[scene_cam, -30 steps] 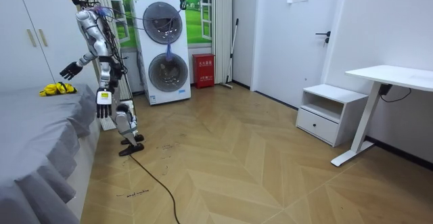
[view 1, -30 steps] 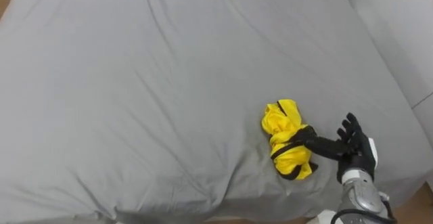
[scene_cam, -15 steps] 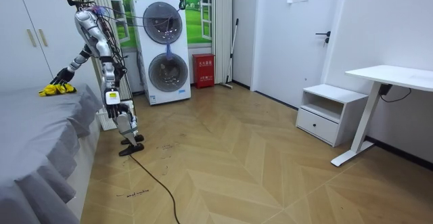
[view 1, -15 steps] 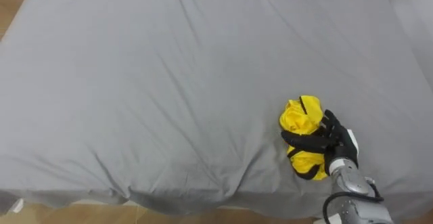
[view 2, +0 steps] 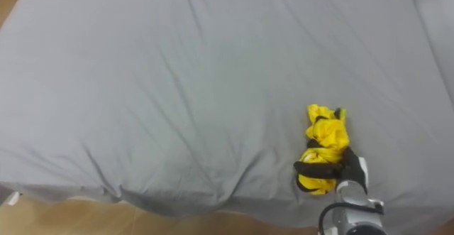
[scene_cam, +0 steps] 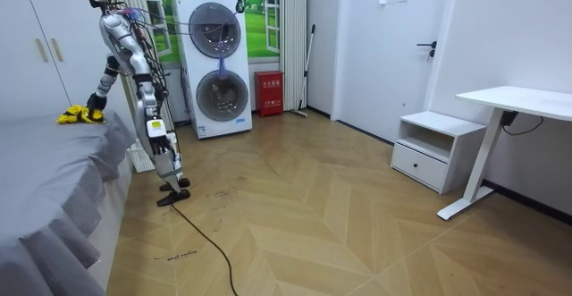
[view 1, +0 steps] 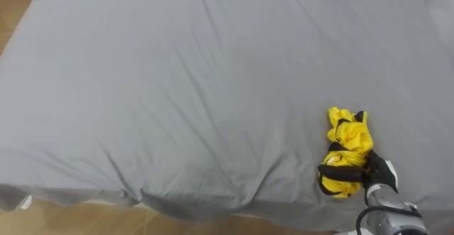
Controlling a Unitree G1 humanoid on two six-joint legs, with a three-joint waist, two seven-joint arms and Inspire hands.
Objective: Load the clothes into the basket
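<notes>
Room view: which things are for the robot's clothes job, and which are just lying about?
For the job: yellow garment, right hand with fingers curled on it, grey bed.
Lying about: stacked washing machines, red box, white desk, white cabinet, left hand hanging.

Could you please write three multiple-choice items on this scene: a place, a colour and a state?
1. The crumpled yellow-and-black garment lies: A) on the grey bedsheet, at the robot's right B) on the floor C) on the desk.
2. The bedsheet is: A) white B) grey C) blue.
3. The right hand is: A) open B) shut, empty C) shut on the garment.
Key: 1A, it rests near the sheet's near edge; 2B, the cloth is plain grey; 3C, the fingers curl round its lower part.
</notes>
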